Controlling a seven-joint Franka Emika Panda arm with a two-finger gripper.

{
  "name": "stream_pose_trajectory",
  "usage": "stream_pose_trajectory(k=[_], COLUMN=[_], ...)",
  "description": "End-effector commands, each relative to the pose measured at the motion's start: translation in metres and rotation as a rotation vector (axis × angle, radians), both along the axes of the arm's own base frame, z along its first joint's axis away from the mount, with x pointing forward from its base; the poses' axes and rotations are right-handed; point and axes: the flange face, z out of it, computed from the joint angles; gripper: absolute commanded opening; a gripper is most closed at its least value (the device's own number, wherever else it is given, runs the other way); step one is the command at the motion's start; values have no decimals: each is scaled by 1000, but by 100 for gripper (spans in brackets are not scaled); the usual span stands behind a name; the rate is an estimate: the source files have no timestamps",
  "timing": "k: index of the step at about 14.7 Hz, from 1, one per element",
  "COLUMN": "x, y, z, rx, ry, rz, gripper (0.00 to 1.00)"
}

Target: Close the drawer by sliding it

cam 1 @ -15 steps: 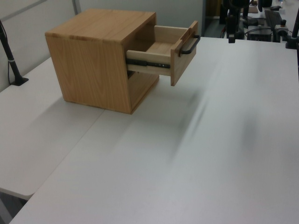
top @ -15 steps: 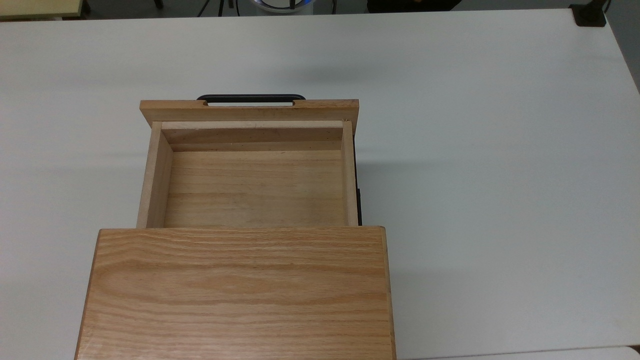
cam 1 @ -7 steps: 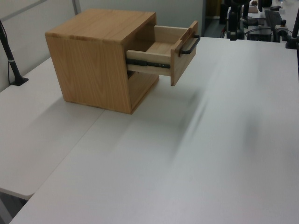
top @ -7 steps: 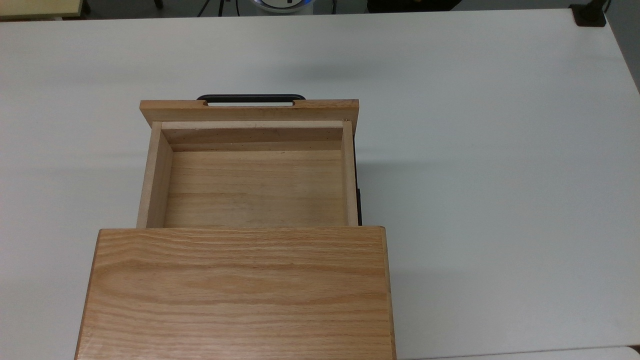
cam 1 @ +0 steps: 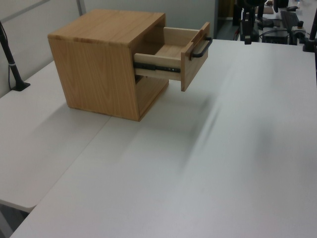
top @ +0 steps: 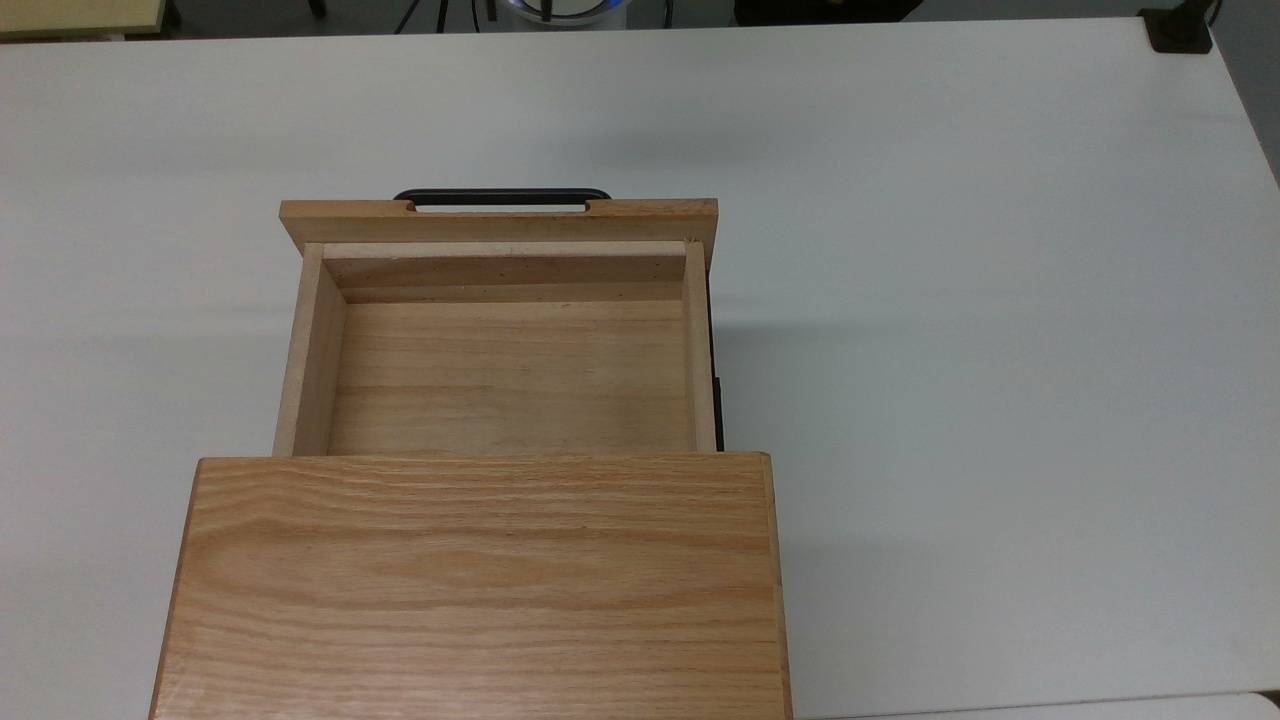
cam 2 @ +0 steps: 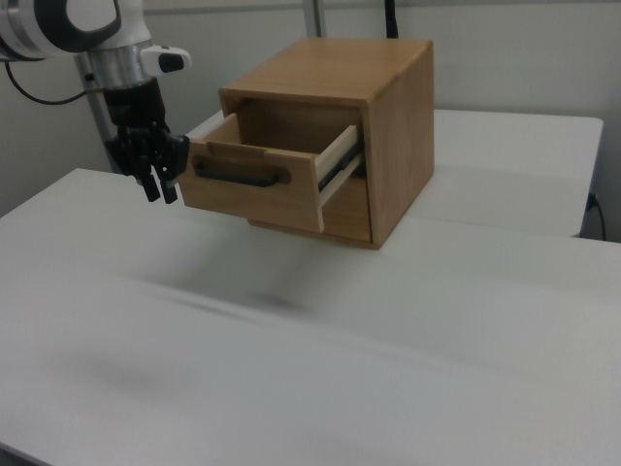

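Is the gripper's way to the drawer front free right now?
Probably yes: the gripper hangs just off the drawer front's left end in the right view, nothing between them.

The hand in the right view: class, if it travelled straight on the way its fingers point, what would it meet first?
The hand points down, so it would most likely meet the white table first. The drawer sits beside it on the right view's right, not below it, though depth is hard to judge.
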Motion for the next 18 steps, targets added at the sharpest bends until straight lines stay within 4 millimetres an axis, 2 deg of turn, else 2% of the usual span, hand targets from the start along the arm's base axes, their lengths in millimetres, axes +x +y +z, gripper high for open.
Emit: stream_pose_trajectory(k=[1, 5, 7, 11, 14, 18], x=[0, 16, 31, 60, 80, 105], y=[0, 10, 12, 2, -2, -15], z=[2, -31, -44, -61, -83, -97], rx=[20, 29, 47, 98, 107, 111], ry=[14, 69, 38, -52, -91, -193], rz=[19, 32, 32, -4, -20, -42], gripper=[0, 0, 0, 0, 0, 0])
